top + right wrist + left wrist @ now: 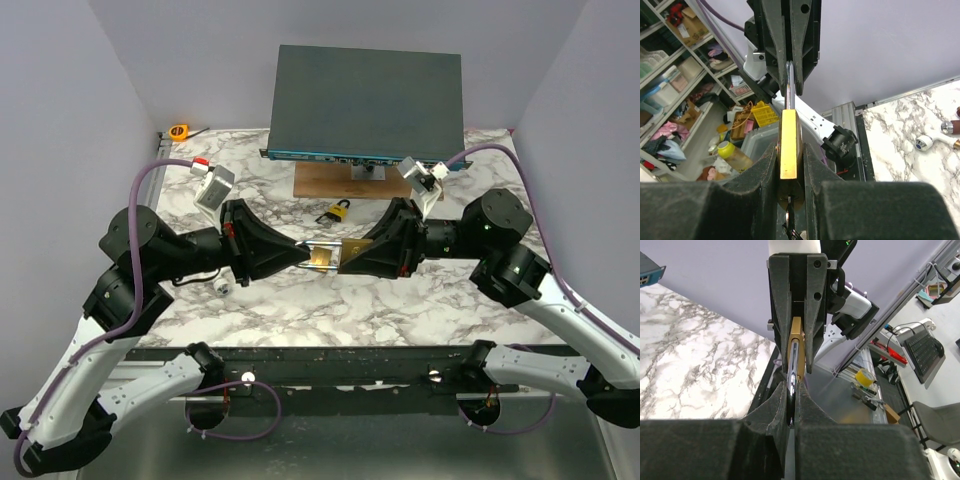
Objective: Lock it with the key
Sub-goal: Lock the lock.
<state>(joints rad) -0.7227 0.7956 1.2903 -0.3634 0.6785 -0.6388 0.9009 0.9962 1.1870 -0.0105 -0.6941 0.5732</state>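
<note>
The right pincer (790,167) pinches the brass padlock (789,137) by its body (mid-air), the left pincer (791,402) its shackle (794,360).

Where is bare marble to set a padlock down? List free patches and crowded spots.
Free: the near strip of white marble table in front of both arms; the back left, between orange tape measure and wooden board. Crowded: the centre, where left tool and right tool grip the brass padlock, a second small padlock just behind.
</note>
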